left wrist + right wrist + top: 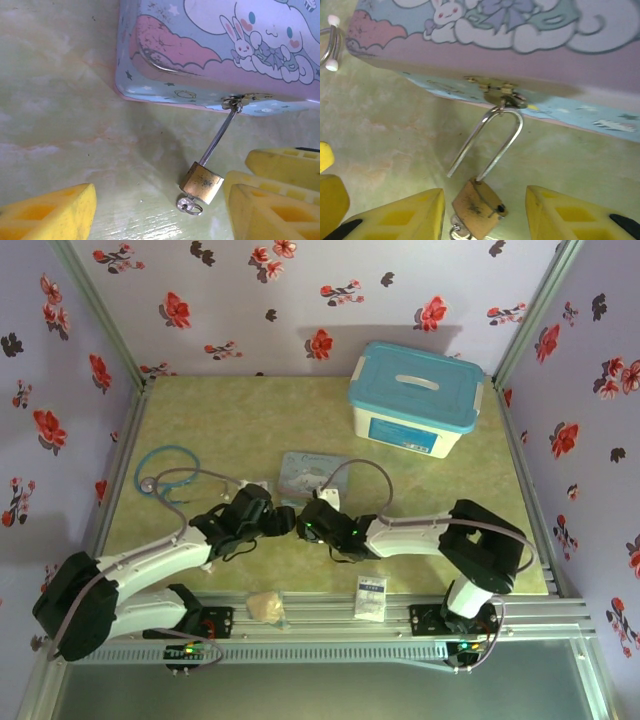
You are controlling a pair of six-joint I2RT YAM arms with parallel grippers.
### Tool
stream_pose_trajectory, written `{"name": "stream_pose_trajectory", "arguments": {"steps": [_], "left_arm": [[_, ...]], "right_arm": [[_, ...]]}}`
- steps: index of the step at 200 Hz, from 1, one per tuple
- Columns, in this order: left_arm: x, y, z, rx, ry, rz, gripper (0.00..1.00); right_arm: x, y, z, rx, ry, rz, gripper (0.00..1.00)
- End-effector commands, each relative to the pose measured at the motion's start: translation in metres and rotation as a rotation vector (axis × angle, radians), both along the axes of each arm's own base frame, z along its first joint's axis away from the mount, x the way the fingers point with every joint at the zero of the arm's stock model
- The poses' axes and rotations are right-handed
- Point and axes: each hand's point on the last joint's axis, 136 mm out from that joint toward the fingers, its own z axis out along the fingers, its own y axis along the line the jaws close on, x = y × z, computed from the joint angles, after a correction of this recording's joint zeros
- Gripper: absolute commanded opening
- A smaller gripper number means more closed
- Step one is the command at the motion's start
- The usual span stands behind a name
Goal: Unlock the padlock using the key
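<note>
The padlock (477, 210) hangs from the hasp (502, 92) on the near edge of the cartoon tin (200, 50), its brass body resting on the table (60, 100). The key (189, 205) looks seated in the bottom of the body, with a small ring on its head. In the right wrist view, 1 leg of the shackle (505, 140) ends free beside the body, so the lock appears to have sprung open, though it is hooked through the hasp.

The right gripper (484, 192) has its jaws spread, 1 finger on each side of the body, neither touching it. The left gripper (162, 192) is also spread and holds nothing, with the body just beside its right finger.

The risks come from crowding. The 2 grippers sit very near each other and could collide if either closes or swings. A push on the body toward the tin could press the free leg back in and relock it. A sideways nudge could knock the key out, or drag the light tin.
</note>
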Motion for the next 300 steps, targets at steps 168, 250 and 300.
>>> {"name": "stream_pose_trajectory", "arguments": {"steps": [168,250,300], "left_arm": [[-0.001,0.014,-0.001,-0.069,-0.028,0.031,0.71],[0.04,0.02,0.044,-0.083,-0.135,0.072,0.71],[0.097,0.011,0.052,0.004,-0.201,0.025,0.73]], "right_arm": [[-0.016,-0.027,-0.05,-0.282,0.072,-0.081,0.38],[-0.02,-0.043,-0.051,-0.261,0.088,-0.127,0.32],[-0.013,-0.056,-0.043,-0.157,0.084,-0.138,0.23]]}}
